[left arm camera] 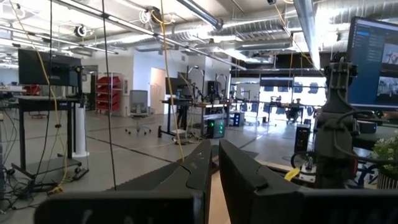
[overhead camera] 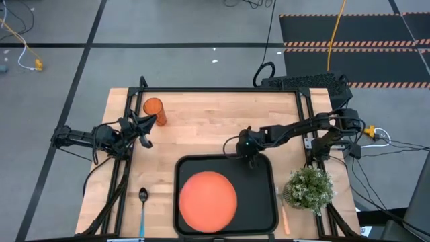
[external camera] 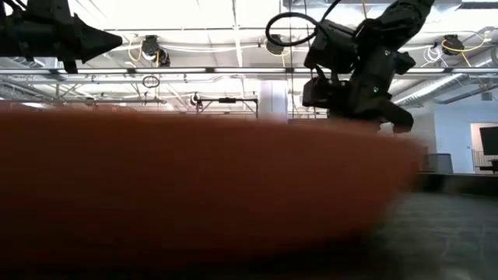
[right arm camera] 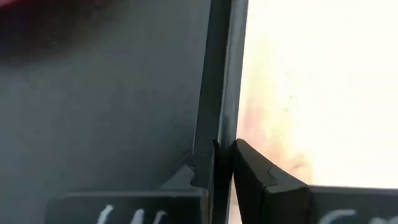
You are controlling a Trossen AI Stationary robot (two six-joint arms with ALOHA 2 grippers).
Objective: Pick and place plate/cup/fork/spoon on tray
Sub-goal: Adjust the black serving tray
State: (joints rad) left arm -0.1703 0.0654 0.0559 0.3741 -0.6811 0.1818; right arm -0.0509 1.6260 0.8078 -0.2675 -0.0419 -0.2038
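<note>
While the orange plate [overhead camera: 208,202] lies flat inside the black tray [overhead camera: 265,168], I see my right gripper [overhead camera: 250,153] down at the tray's far edge. From the right wrist camera, its two dark fingers [right arm camera: 255,174] are pinching the thin raised rim of the tray [right arm camera: 221,93], one finger inside and one outside. The plate [external camera: 194,194] fills most of the low camera as a big orange blur, with the right gripper [external camera: 366,93] hanging above it.

My left gripper [overhead camera: 144,128] waits up in the air at the left side of the table [overhead camera: 215,128], close to the cup [overhead camera: 154,107]. Its fingers [left arm camera: 193,174] are pressed nearly together and hold nothing; the left wrist camera looks out at the room.

The cup stands upright on the bare wood near the far left corner, well away from the tray. The spoon [overhead camera: 142,208] with its blue handle lies on the table to the left of the tray, near the front edge. The fork [overhead camera: 284,215] lies on the table just right of the tray, its top part beside a small green plant [overhead camera: 309,188] that stands there.
</note>
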